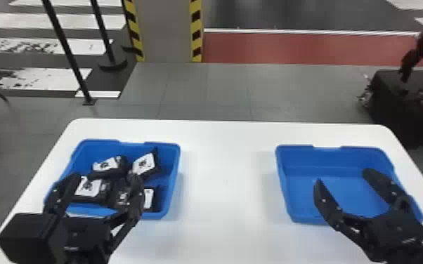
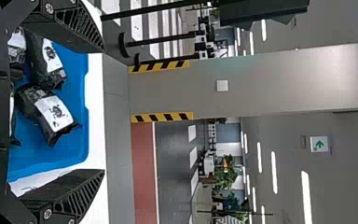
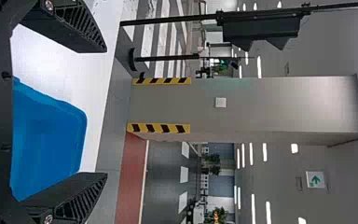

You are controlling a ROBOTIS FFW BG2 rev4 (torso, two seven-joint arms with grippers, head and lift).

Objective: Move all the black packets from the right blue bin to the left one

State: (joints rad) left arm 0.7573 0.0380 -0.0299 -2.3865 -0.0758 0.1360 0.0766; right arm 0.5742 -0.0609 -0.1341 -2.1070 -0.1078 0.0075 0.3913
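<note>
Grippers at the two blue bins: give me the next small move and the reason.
Probably ease the left gripper and right gripper back: the black packets lie in the left blue bin, the right blue bin's visible floor is bare, and both grippers are open, so the transfer looks done.

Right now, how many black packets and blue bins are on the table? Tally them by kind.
Black packets: 4 plain, in the left bin; another may be partly hidden by the left gripper
Blue bins: 2, left and right
Total: 6 plainly seen
</note>
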